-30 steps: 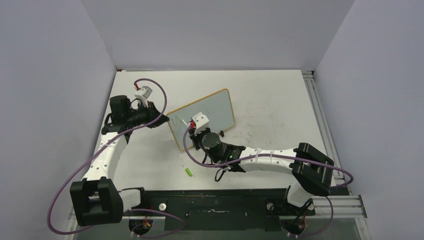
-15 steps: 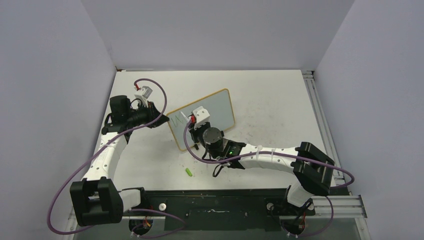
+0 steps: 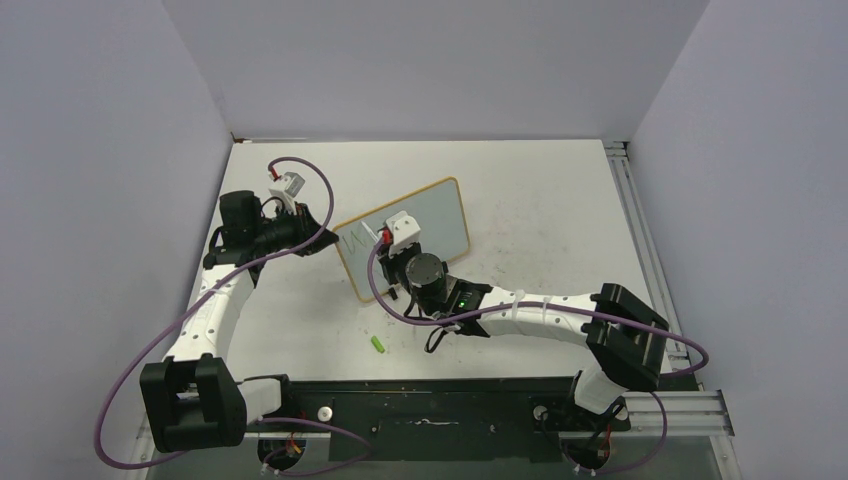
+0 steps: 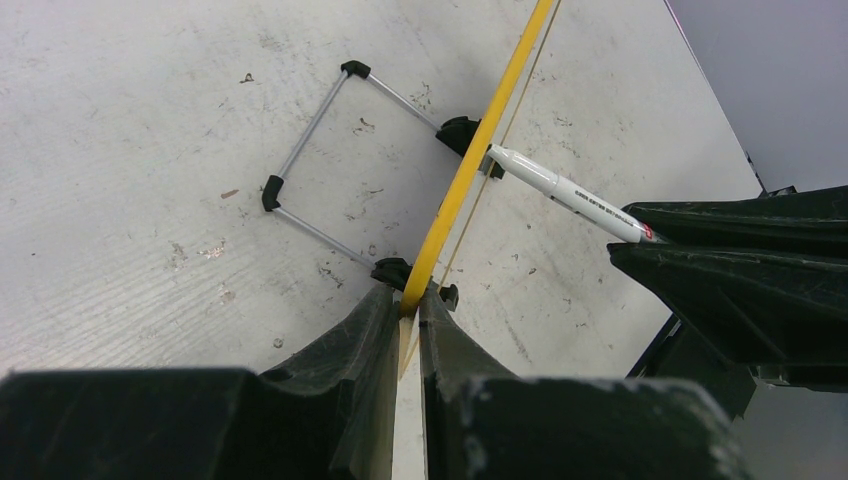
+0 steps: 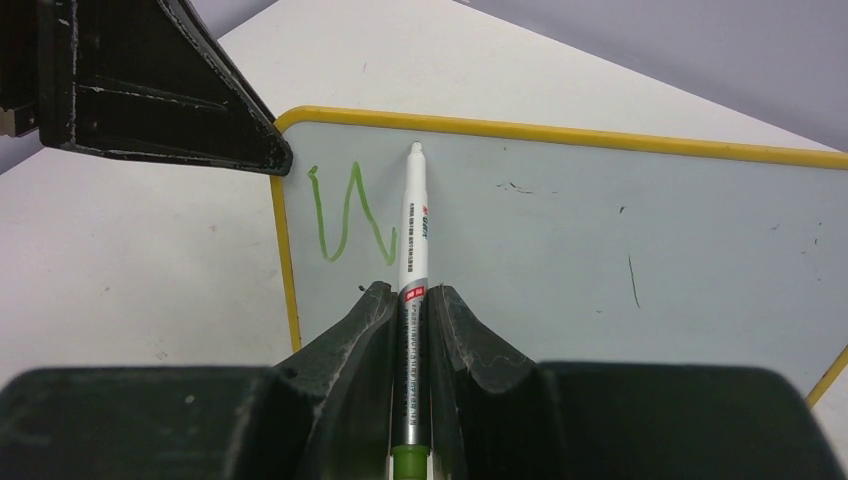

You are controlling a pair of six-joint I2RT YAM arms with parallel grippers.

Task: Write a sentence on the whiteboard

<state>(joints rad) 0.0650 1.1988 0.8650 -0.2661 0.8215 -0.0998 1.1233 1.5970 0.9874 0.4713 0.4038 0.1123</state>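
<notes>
Right claw [image 5: 405,292] pinched a white, green-ended marker [image 5: 414,225], tip contact unclear, on the yellow-framed white whiteboard [image 5: 620,220] beside green zigzag writing [image 5: 345,215]. Left claw [image 4: 410,300] clamped the frame edge near the writing. The rest of the board lay mostly bare.

Soft, even overhead light casts faint shadows on the counter [image 3: 540,190]. The whiteboard [image 5: 600,230] looks bluish-grey. Wrist views are sharp.

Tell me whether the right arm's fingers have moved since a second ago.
Yes. In the top view the right fingers have shifted up the whiteboard, toward its far yellow edge.
</notes>
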